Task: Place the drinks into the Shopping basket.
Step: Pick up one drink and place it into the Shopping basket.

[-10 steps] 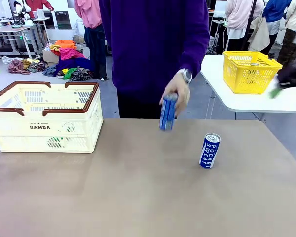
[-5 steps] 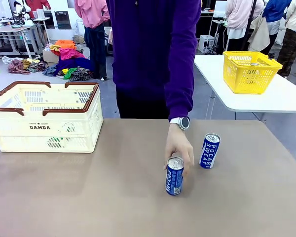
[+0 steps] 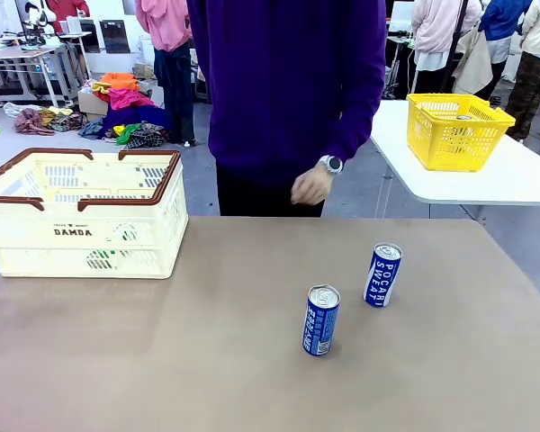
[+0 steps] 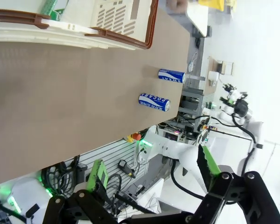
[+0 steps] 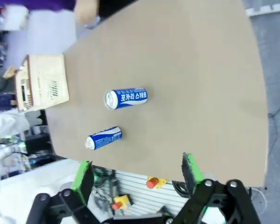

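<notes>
Two blue drinks cans stand upright on the brown table: one [image 3: 320, 320] near the middle, the other [image 3: 382, 274] a little farther right and back. The cream Shopping basket [image 3: 135, 236] with brown handles sits at the far left. The person's hand [image 3: 310, 186] hangs above the far edge, touching neither can. In the left wrist view my left gripper [image 4: 151, 168] is open off the table's edge, well away from both cans [image 4: 154, 101] [image 4: 171, 75] and the basket [image 4: 60, 35]. My right gripper [image 5: 136, 171] is open too, off the table's side, with the cans [image 5: 126, 98] [image 5: 103, 137] beyond it.
A yellow basket [image 3: 457, 130] rests on a white side table [image 3: 522, 184] at the back right. The person in purple [image 3: 288, 90] stands at the far edge. Bare tabletop lies between the cans and the cream basket.
The person brought a second blue can down, stood it near the table's middle, let go and drew the hand back to the far edge.
</notes>
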Robot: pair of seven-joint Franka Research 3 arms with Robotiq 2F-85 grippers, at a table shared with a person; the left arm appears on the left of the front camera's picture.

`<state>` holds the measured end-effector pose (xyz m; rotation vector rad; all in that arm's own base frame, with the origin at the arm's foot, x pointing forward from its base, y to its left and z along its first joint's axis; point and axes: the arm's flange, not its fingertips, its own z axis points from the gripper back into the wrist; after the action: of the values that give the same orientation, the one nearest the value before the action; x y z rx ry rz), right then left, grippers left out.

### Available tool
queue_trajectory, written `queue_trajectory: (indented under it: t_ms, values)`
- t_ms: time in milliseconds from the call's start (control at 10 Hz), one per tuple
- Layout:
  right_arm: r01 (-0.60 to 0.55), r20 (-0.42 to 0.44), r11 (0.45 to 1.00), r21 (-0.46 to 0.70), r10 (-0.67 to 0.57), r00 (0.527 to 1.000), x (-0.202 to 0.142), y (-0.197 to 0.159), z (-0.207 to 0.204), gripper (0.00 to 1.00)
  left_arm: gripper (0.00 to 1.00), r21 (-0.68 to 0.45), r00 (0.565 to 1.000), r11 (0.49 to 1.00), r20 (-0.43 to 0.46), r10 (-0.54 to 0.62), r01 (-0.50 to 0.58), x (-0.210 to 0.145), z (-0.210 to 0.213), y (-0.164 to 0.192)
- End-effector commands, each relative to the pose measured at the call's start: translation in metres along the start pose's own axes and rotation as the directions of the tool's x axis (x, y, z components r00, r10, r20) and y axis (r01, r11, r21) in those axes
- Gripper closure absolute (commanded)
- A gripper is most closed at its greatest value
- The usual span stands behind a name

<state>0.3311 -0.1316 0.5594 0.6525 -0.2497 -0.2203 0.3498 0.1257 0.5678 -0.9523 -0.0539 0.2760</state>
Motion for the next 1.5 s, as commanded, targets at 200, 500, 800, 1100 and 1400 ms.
queue_trajectory:
  t_ms: [200,500,800,1100,1400]
  values:
    - [-0.222,-0.096,0.936,-0.272,0.203,0.974,0.004,0.123,-0.118,0.0,0.0,0.002,1.0,1.0,0.001,0.009,-0.009,-0.003,0.0,0.001]
    - [-0.347,-0.148,0.835,-0.427,0.314,0.938,-0.007,0.179,-0.213,0.0,0.0,0.002,1.0,1.0,0.001,0.009,-0.009,-0.003,0.0,0.001]
    - [-0.354,-0.175,0.784,-0.511,0.308,0.935,-0.014,0.176,-0.278,0.0,0.0,0.002,1.0,1.0,0.001,0.009,-0.009,-0.003,0.0,0.001]
    - [-0.3,-0.147,0.753,-0.586,0.265,0.953,-0.013,0.156,-0.313,0.0,0.0,0.002,1.0,1.0,0.001,0.009,-0.009,-0.003,0.0,0.001]
    - [-0.295,-0.199,0.752,-0.59,0.218,0.955,-0.015,0.14,-0.339,0.0,0.0,0.002,1.0,1.0,0.001,0.009,-0.009,-0.003,0.0,0.001]
